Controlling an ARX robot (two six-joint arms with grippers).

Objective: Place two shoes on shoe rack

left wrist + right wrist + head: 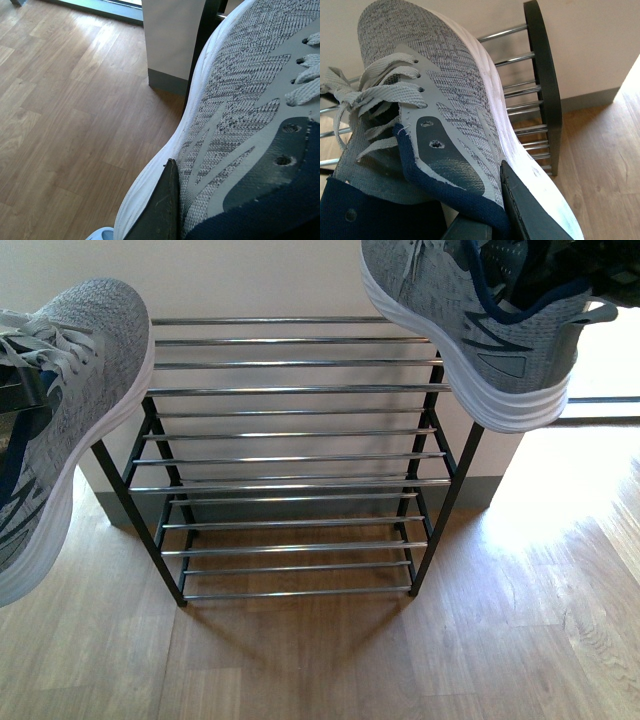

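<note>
Sneakers cut off at front-view edges: L sneaker, R sneaker flank shoe rack; grippers barely visible there. Wrist views only: L gripper, R gripper jaws clamped on each sneaker

This looks like a room in a home, most likely a hallway or entry corner. The floor is warm wood-look plank, and the plain cream wall ends in a grey skirting board. A tiered shoe rack of chrome rods stands against that wall (ordinary household furniture), with grey sneakers nearby. Strong daylight falls across the planks from a low glazed frame beside the wall.
</note>
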